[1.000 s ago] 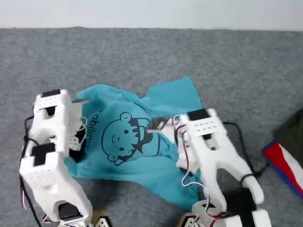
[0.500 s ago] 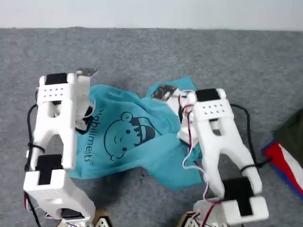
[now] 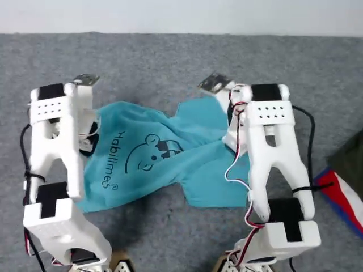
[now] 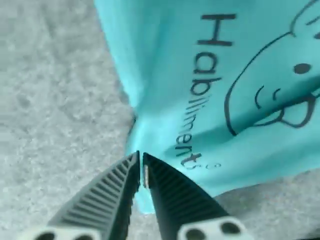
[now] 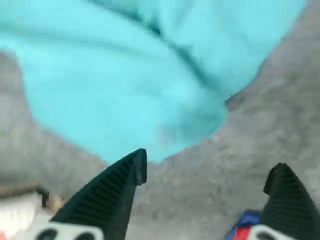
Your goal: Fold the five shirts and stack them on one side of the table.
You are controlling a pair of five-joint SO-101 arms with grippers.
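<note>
Grey carpeted bench point(image 3: 170, 68) carried crumpled teal bear-print shirt point(image 3: 159, 158) at centre, between both arms. Left pincer point(image 4: 140, 157) clenched, above side edge of shirt beside dark lettering. Right pincer point(image 5: 210, 162) released, jaws wide, above shirt's opposite edge where cloth met bare bench. Shirt's far edge lay well short of bench's back edge; open grey surface beyond. Dark green cloth point(image 3: 349, 161) and red-white-blue striped cloth point(image 3: 340, 195) sat at bench's right edge, well apart from shirt.

Dark lettering point(image 4: 200, 95) on teal shirt point(image 3: 193, 136)
</note>
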